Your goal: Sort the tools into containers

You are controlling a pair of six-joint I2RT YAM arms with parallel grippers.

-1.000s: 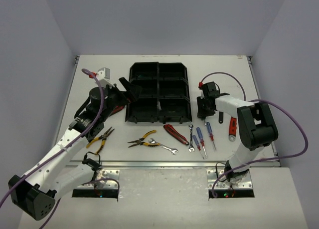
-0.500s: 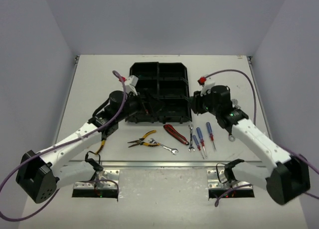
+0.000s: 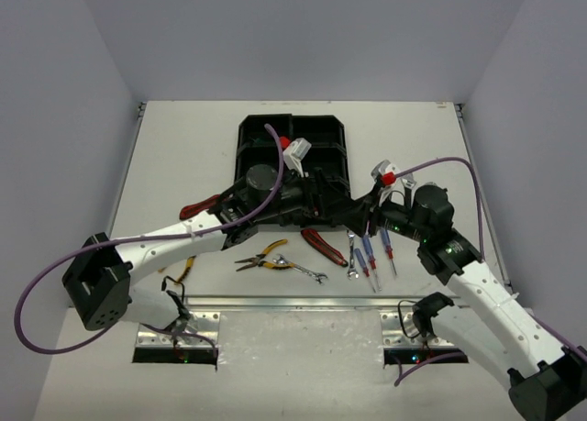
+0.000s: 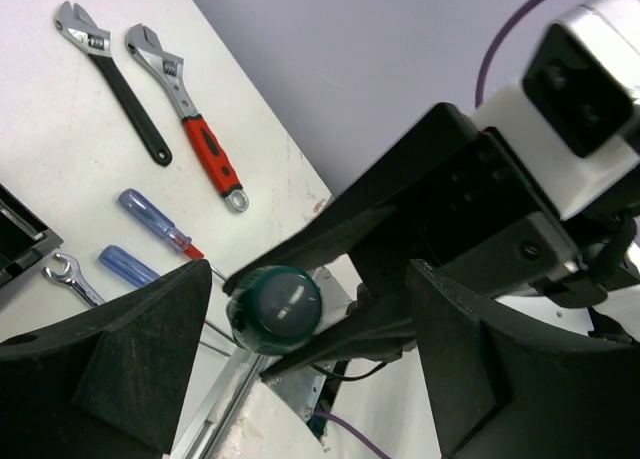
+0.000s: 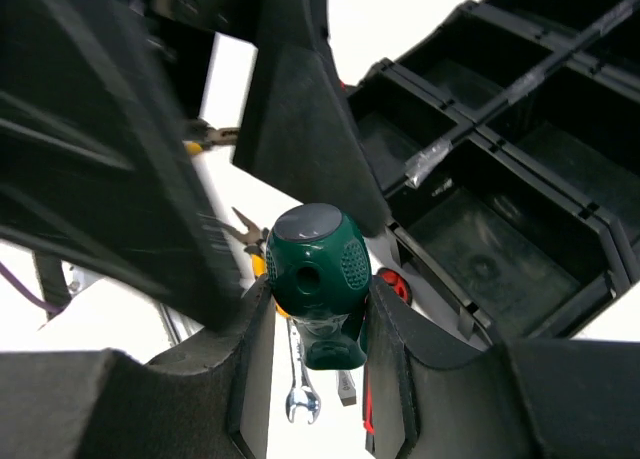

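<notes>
The right gripper [image 5: 318, 314] holds a screwdriver with a fat dark green handle [image 5: 318, 254] tight between its fingers, up in the air by the front of the black plastic tray [image 3: 249, 127]. The left gripper [image 4: 310, 324] has its fingers wide, one each side of that handle, not touching.

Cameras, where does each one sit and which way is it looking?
Top external: above and behind, looking down on the table; left arm and right arm show.
Left wrist: on the left arm, facing the right gripper; its own fingers frame it.
Right wrist: on the right arm, facing the black tray; own fingers show.
Shared: both wrist views see the green-handled screwdriver.
</notes>
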